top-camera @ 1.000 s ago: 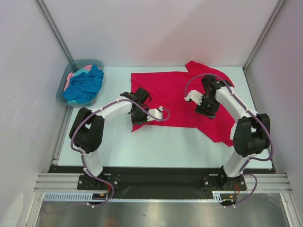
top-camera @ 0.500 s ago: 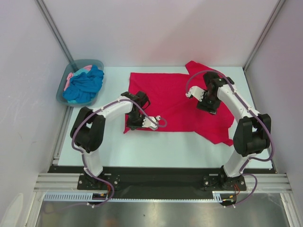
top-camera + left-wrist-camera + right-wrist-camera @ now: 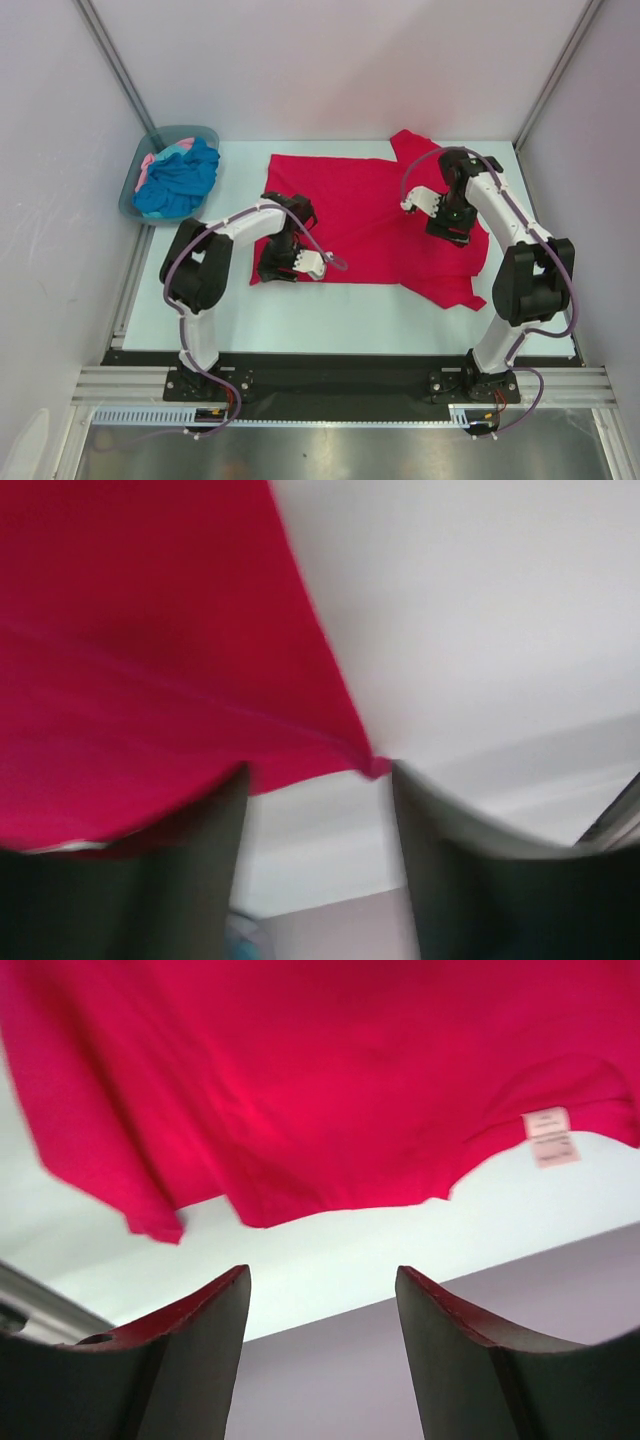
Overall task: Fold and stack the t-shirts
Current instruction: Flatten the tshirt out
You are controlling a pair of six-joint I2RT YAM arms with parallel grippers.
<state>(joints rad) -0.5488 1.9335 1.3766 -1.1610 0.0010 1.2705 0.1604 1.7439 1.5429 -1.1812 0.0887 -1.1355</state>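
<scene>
One red t-shirt (image 3: 370,210) lies flat, unfolded; we find left claw (image 3: 318,772) and right claw (image 3: 322,1278) parted, empty; none stacked.

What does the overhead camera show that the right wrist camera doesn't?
Only the overhead view shows the tub at the far left, holding the turquoise shirt and the pink shirt. Only the right wrist view shows the pale label sewn on the red shirt. Both show that red shirt lying on the table.
</scene>
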